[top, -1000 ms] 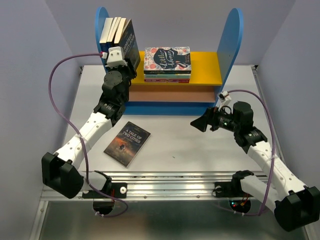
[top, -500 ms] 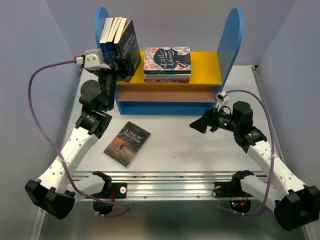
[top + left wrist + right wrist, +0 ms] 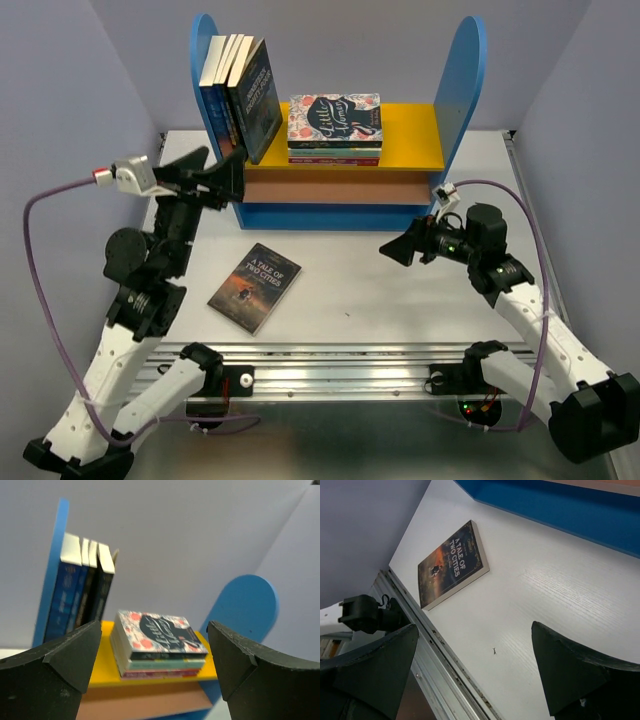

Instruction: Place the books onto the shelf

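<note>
L fingers (image 3: 65, 665): spread wide, released, nothing betw. them; held in the air off the front-left corner of the shelf (image 3: 462, 70), tips aimed at it, no contact seen. L wrist view frames the shelf's upper level betw. both fingers. R fingers (image 3: 570, 675): also spread wide, released, empty; above the desk (image 3: 370, 290) in front of the shelf's R end, tips pointing twd. desk centre. Upright books (image 3: 238, 90): appear to be four, on the yellow upper board at its L end, against the L blue side panel; outermost one tilts, top leaning L. A Tale of Two Cities (image 3: 254, 287): not on shelf; lies flat, cover up, on the desk front-left of centre, set at an angle, near the desk's front rail, well apart from both sets of fingers; shows betw. the R fingers in the R wrist view. Little Women stack (image 3: 334, 127): flat pile, floral cover on top, mid yellow board, just R of the upright books, not touching them. Shelf: at back of desk, middle board brownish, base blue. Purple cable (image 3: 45, 260): loops out from L wrist.
</note>
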You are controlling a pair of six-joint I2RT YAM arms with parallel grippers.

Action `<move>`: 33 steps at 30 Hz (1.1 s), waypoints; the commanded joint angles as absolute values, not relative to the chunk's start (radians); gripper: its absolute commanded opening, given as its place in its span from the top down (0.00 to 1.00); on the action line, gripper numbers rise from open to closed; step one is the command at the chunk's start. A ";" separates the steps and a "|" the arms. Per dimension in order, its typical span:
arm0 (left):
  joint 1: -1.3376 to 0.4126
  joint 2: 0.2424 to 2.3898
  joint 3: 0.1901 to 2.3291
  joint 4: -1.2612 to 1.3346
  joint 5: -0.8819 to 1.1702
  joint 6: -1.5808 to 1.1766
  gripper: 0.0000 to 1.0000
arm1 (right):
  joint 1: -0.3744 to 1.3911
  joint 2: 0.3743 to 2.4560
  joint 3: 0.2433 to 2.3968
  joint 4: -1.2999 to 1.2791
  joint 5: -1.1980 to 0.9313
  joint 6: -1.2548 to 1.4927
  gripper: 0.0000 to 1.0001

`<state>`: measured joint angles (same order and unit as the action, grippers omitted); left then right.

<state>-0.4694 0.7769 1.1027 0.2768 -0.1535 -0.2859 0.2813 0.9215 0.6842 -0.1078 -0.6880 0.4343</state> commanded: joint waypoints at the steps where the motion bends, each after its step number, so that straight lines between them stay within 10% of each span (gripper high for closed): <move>1: -0.469 0.618 0.905 0.210 0.048 -0.481 0.01 | 0.282 0.878 0.669 -0.084 -0.539 0.436 0.00; 18: -0.469 0.571 0.602 -0.127 0.080 -0.667 0.01 | 0.282 0.897 0.624 -0.035 -0.614 0.469 0.00; 33: -0.445 1.100 0.735 -0.511 -0.509 -0.979 0.01 | 0.311 0.976 0.626 -0.109 -0.557 0.468 0.00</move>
